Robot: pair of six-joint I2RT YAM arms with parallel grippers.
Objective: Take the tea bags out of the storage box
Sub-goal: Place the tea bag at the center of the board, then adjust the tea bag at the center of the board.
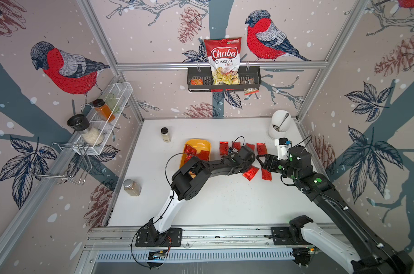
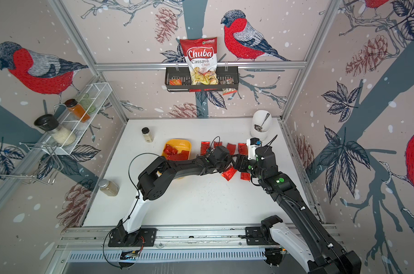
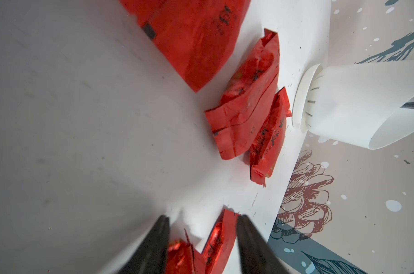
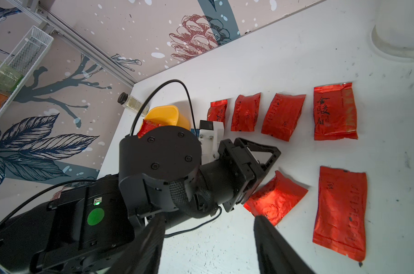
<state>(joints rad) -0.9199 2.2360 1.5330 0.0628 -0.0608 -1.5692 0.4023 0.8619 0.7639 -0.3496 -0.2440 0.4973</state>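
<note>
Left tool (image 3: pixel 202 217) jaws apart, straddling one tea bag (image 3: pixel 219 239) that lies flat on the table (image 3: pixel 82 118). Right tool (image 4: pixel 208 217) jaws apart too, well above the table. Six tea bags (image 4: pixel 283 116) out to the right of the storage box. More sit in the storage box (image 1: pixel 201 143), mid-table toward the far edge.

Both top views high overhead, down onto the whole table (image 1: pixel 225 206); wrist views closer over the tea bags (image 3: pixel 244 113).

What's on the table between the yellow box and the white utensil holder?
A row of four red tea bags, clearest in the right wrist view.
</note>
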